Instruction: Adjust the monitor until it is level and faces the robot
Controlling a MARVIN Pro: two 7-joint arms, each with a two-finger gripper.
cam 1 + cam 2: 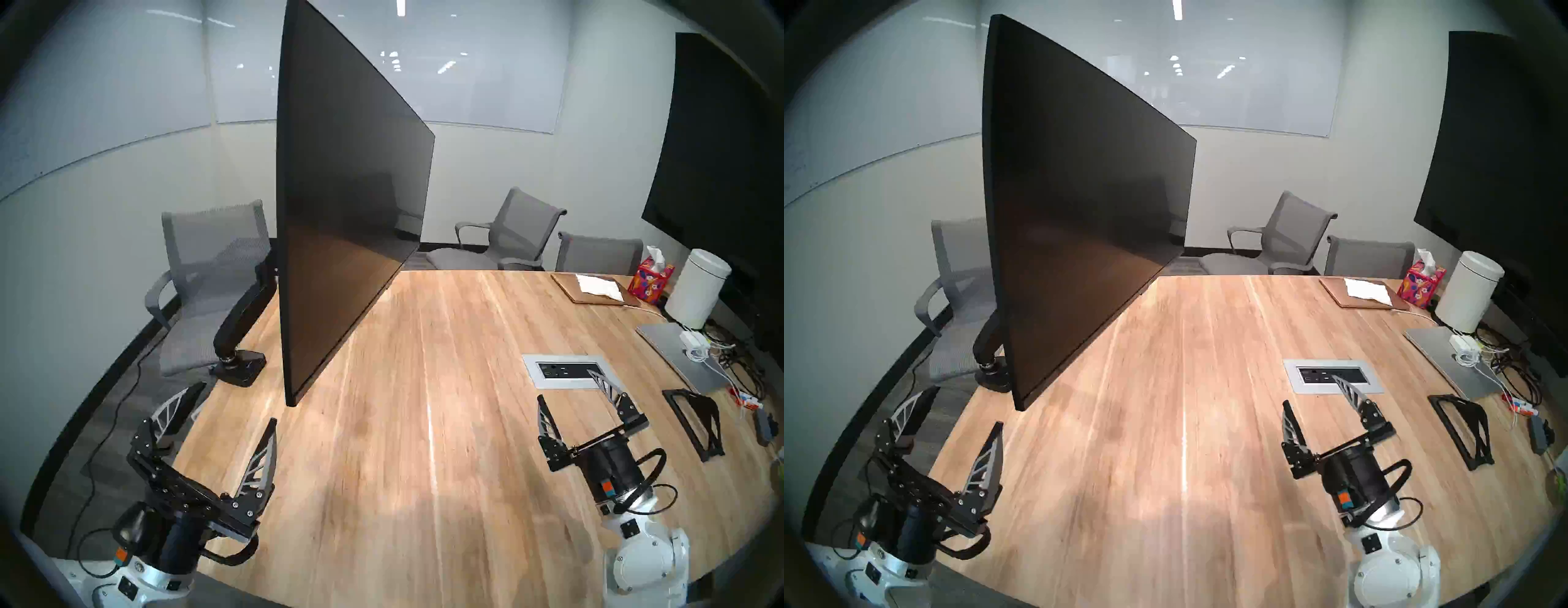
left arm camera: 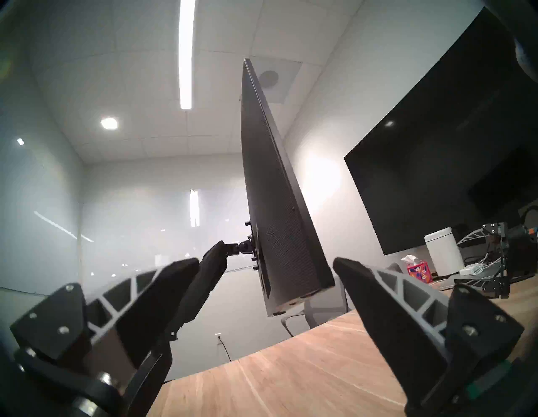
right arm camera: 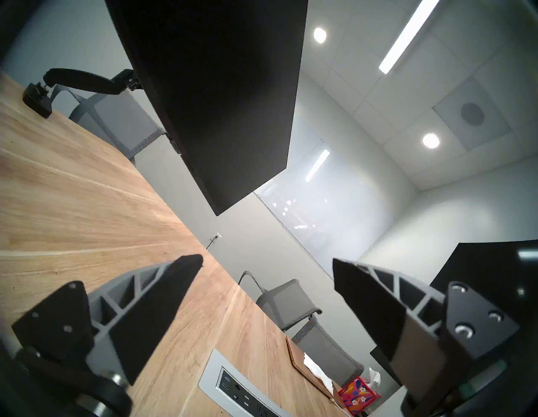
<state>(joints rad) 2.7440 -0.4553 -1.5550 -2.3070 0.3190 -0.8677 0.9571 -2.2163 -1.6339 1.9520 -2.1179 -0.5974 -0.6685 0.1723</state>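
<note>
Wooden tabletop, pale and streaked, filling most of the head views, rounded along its near edge. Mounted at the near left edge of the tabletop: the monitor, a very wide black flat screen, dark, hanging above the wood without touching it. Turned sharply away, nearly edge-on from the head views, the near end toward the left front corner and the far end reaching toward the middle of the far edge; bottom edge sloping rather than level. Behind the screen, the black articulated arm, bent, running down to a clamp base gripping the left edge of the tabletop.

On the right wall, off the tabletop, a larger black screen. Beyond the left and far edges, grey mesh chairs.

Near the right edge: a closed silver laptop, a white cylindrical bin, a black angular stand, a patterned tissue box at the far right corner. Sunk into the wood right of centre, a grey socket panel.

Left gripper at the near left corner, fingers spread wide, holding nothing, just short of the near end of the monitor. Right gripper near the front right, above the socket panel, fingers spread wide, holding nothing, well apart from the monitor.
</note>
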